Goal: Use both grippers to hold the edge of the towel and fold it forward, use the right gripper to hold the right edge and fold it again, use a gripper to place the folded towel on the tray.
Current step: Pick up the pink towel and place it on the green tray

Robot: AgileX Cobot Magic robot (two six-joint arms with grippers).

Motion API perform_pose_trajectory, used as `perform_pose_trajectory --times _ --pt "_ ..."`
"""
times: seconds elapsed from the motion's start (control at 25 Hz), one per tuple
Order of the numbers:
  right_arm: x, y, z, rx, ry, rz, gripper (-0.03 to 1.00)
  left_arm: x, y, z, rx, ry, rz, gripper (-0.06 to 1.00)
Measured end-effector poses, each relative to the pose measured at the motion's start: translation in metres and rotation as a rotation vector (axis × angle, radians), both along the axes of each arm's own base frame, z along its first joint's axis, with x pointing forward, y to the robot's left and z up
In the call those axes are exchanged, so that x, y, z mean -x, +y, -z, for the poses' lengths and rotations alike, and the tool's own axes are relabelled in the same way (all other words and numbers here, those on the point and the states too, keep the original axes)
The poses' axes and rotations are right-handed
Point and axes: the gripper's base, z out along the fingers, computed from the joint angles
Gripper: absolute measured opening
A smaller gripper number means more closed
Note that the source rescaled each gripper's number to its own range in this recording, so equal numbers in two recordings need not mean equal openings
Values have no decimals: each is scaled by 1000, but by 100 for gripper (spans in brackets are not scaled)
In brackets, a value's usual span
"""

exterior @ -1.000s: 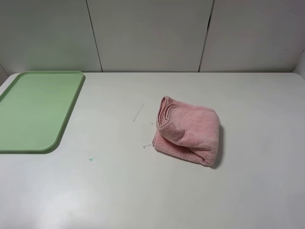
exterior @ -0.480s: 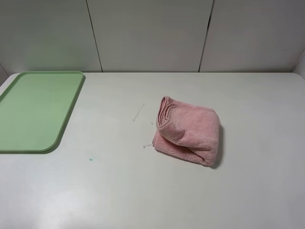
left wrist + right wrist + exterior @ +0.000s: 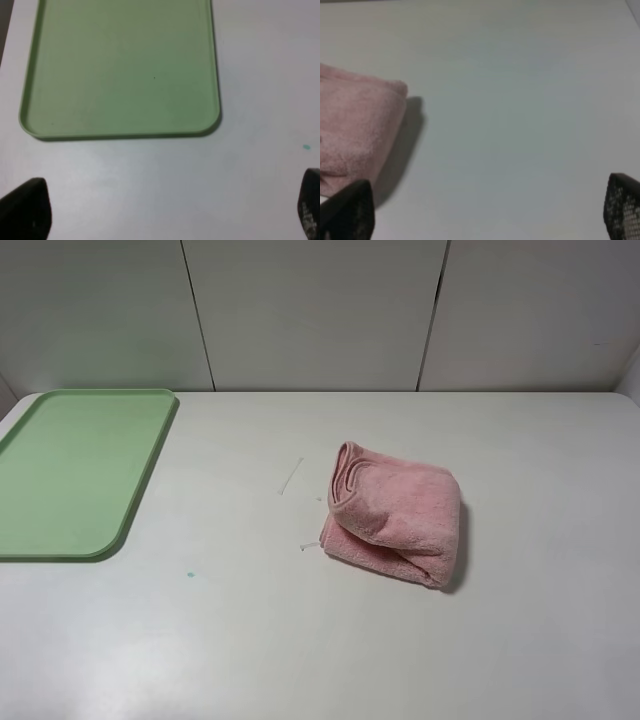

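Observation:
A pink towel (image 3: pixel 395 515) lies folded into a thick bundle on the white table, right of centre. Part of it shows in the right wrist view (image 3: pixel 355 132). A green tray (image 3: pixel 75 465) lies empty at the left of the table, and shows in the left wrist view (image 3: pixel 120 67). No arm or gripper shows in the exterior high view. My left gripper (image 3: pixel 170 212) is open and empty over bare table near the tray's short edge. My right gripper (image 3: pixel 487 212) is open and empty over bare table beside the towel.
The table (image 3: pixel 250 640) is white with a small green speck (image 3: pixel 190 573) and faint scratch marks (image 3: pixel 291 476) near the towel. A panelled white wall (image 3: pixel 320 310) closes the far side.

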Motion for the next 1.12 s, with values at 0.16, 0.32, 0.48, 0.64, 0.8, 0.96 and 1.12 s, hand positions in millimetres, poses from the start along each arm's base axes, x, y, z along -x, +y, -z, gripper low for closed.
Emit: perform_pose_trajectory --times 0.16,0.32,0.48,0.64,0.8,0.96,1.12 --pt "14 1 6 -6 -77 -16 100 0 0 0 0 0 0 99" --pt "21 2 6 -4 -124 -28 100 0 0 0 0 0 0 99" --pt "21 5 6 0 -125 -67 100 0 0 0 0 0 0 99" --pt "21 5 6 -2 -124 -69 100 0 0 0 0 0 0 99" --pt "21 5 6 -7 -123 -66 100 0 0 0 0 0 0 99" --pt "21 5 6 -13 -123 -63 100 0 0 0 0 0 0 99" --pt "21 5 6 -15 -123 -62 100 0 0 0 0 0 0 99"
